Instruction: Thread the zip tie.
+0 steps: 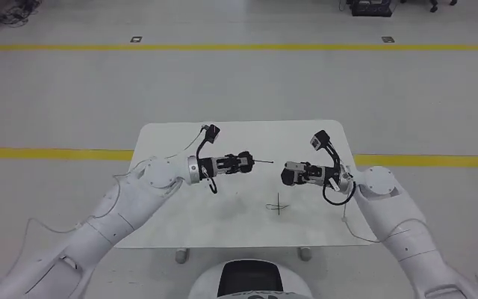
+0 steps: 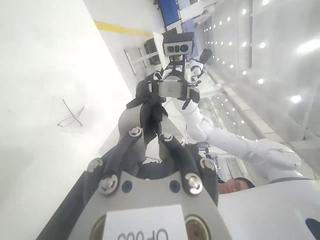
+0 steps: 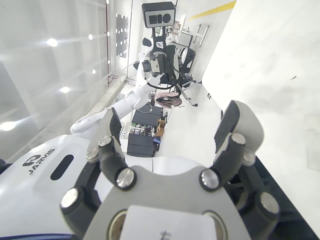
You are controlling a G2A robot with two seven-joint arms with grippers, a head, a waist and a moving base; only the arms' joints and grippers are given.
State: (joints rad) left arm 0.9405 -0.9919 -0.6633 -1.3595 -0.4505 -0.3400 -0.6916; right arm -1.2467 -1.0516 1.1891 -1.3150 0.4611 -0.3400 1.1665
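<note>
Two arms face each other above the counter (image 1: 160, 142); left end effector (image 1: 249, 161) clamped on zip tie (image 1: 264, 161), free end toward right end effector (image 1: 285, 176), jaws apart. Likely step: alignment. Next: right must grip that end squarely.

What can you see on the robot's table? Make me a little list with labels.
left gripper: shut on a thin black tie, above the table
right gripper: open, nothing in it, facing the left one
loose ties: crossed, lying on the table, on the robot's side of the grippers
table: white
</note>
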